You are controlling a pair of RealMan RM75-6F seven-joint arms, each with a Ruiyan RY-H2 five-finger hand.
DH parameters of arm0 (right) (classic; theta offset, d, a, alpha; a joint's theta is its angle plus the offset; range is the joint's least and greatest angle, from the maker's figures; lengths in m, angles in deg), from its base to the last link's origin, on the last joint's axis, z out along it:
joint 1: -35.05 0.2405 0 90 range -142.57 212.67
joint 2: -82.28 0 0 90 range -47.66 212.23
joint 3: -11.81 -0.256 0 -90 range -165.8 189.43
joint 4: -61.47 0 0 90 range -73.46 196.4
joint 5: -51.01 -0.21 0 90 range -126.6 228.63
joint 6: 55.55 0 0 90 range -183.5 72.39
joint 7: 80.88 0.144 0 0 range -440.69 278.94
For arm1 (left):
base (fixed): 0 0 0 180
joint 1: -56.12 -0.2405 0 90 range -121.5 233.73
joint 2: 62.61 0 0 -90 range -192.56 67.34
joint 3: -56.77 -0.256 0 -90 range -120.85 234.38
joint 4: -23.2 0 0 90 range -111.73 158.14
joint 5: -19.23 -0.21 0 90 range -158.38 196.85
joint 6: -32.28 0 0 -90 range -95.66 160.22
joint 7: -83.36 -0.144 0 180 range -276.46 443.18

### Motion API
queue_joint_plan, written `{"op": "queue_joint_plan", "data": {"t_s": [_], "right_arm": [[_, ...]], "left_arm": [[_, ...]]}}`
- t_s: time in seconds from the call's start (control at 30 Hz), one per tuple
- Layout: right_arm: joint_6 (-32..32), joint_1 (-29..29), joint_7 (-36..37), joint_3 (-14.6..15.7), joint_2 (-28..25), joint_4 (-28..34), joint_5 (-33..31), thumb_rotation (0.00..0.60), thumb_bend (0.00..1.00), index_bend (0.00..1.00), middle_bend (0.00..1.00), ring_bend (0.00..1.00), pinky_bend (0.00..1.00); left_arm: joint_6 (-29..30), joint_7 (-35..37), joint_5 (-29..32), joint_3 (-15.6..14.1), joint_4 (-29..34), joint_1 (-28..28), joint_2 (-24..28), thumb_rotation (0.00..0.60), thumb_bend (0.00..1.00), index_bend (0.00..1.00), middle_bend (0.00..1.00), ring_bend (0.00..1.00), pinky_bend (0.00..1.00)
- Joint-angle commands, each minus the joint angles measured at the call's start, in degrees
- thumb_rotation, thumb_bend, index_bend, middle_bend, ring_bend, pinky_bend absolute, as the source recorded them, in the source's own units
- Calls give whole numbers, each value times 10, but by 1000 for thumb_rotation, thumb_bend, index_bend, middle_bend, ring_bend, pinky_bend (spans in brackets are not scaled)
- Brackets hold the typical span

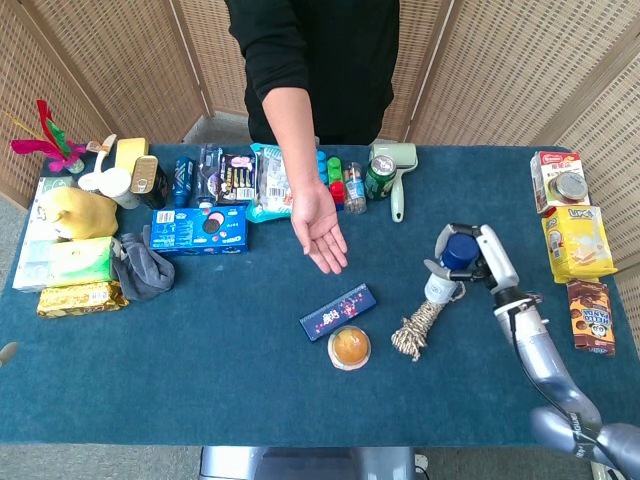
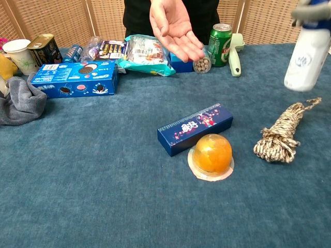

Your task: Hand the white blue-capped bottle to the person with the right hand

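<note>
My right hand grips the white blue-capped bottle by its cap and upper part, lifted clear of the blue tablecloth. In the chest view the bottle hangs at the upper right edge, with only a bit of the hand showing above it. The person's open palm is held out over the table's middle, left of the bottle and apart from it; the chest view shows the palm at top centre. Only a fingertip of my left hand is in sight, at the head view's left edge.
A coiled rope lies just below the bottle. A dark blue box and an orange jelly cup sit at centre. Snacks, a green can and a lint roller line the far edge; boxes stand at right.
</note>
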Motion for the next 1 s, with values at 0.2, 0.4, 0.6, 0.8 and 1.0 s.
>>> {"op": "queue_joint_plan", "data": {"t_s": [0.2, 0.4, 0.6, 0.8, 1.0], "right_arm": [[13, 32, -96, -76, -52, 109, -69, 600, 268, 626, 773, 548, 302], [18, 97, -197, -141, -56, 161, -166, 600, 268, 628, 775, 549, 302], [64, 185, -347, -158, -1, 153, -247, 600, 268, 631, 776, 548, 302], [107, 236, -404, -164, 70, 110, -294, 600, 268, 631, 776, 548, 310], [122, 245, -407, -162, 106, 94, -305, 600, 268, 631, 776, 550, 310]], "left_arm": [[1, 10, 0, 0, -2, -1, 3, 600, 199, 53, 56, 76, 91], [2, 20, 2, 1, -4, -2, 6, 600, 199, 53, 56, 76, 91], [0, 33, 6, 3, -5, -1, 10, 600, 199, 54, 56, 75, 91], [-4, 45, 9, 3, -9, -1, 13, 600, 199, 54, 56, 76, 91], [-6, 60, 13, 5, -14, -1, 18, 600, 198, 53, 56, 75, 92]]}}
